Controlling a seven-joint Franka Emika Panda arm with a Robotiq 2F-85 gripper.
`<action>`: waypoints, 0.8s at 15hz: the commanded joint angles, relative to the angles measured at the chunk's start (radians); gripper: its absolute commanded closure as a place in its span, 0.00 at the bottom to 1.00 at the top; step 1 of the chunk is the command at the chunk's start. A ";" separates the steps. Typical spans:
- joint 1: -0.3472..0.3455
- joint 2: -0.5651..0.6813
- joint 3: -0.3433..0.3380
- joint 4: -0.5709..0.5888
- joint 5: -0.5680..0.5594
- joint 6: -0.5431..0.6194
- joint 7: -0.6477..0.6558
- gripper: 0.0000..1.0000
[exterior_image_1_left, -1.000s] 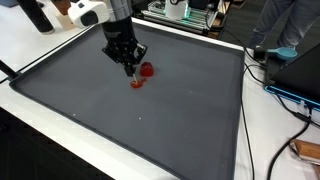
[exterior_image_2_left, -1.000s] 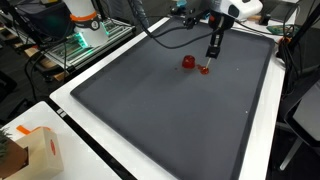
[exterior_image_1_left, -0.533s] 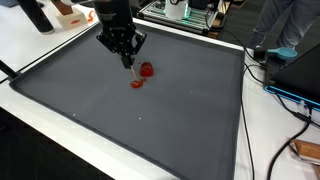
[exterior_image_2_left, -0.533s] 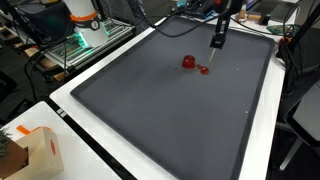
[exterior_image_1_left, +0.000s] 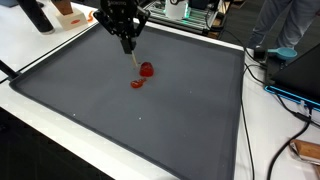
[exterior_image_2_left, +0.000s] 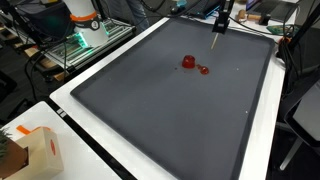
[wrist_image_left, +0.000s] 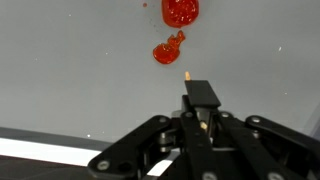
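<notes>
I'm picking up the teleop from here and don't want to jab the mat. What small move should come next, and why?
Probably keep the hand raised, nudging toward the red round piece. It is shut on a thin stick whose tip hangs clear above the gray mat, just beside the smear and short of the red round piece.

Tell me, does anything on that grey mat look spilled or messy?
Yes. A red smear lies on the grey mat, just beside a small round red blob. Its edges are ragged, like a splash rather than a solid thing. The thin stick held above it touches neither.
</notes>
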 joint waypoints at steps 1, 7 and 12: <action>0.016 -0.032 -0.006 -0.011 -0.021 -0.041 0.040 0.97; 0.034 -0.064 -0.008 -0.026 -0.049 -0.050 0.075 0.97; 0.032 -0.047 -0.001 0.000 -0.054 -0.036 0.073 0.87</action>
